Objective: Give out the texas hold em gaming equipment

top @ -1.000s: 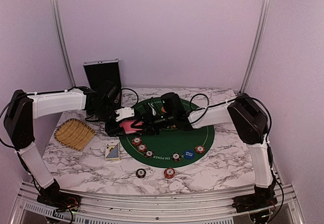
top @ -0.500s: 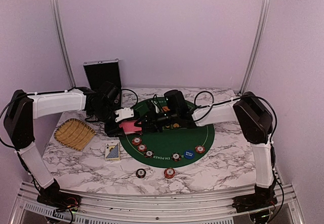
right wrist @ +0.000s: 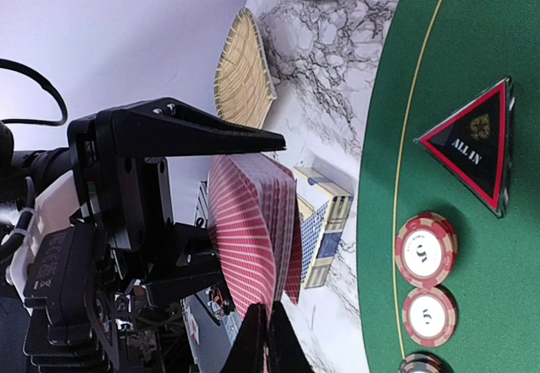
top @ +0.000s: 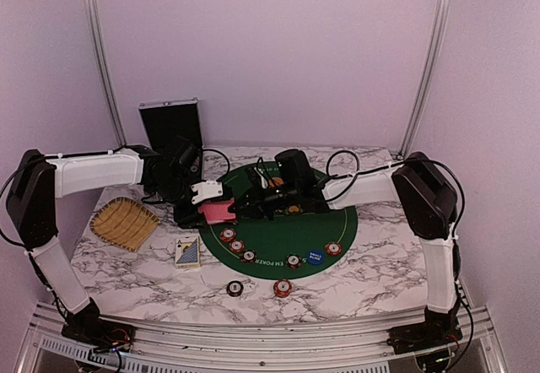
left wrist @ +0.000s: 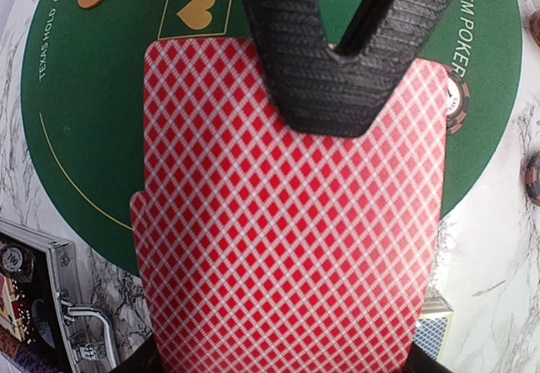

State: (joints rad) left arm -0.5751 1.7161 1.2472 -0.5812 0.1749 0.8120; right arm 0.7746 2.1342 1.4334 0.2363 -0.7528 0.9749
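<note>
Rightward and back a touch goes the right arm's wrist, while the deck of red diamond-backed playing cards (left wrist: 287, 221) keeps its place above the left edge of the round green felt mat (top: 278, 236). The left gripper (right wrist: 245, 208) clamps that deck flat. The right gripper (right wrist: 266, 339) has its tips at the deck's edge; whether they pinch a card, I cannot tell. Striped red poker chips (top: 237, 245), a blue disc (top: 315, 256) and a black triangular marker (right wrist: 472, 149) already lie out. Dealing the cards seems to be what is left.

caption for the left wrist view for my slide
Red-backed cards in the left gripper above the green poker mat, the right gripper reaching over them.
</note>
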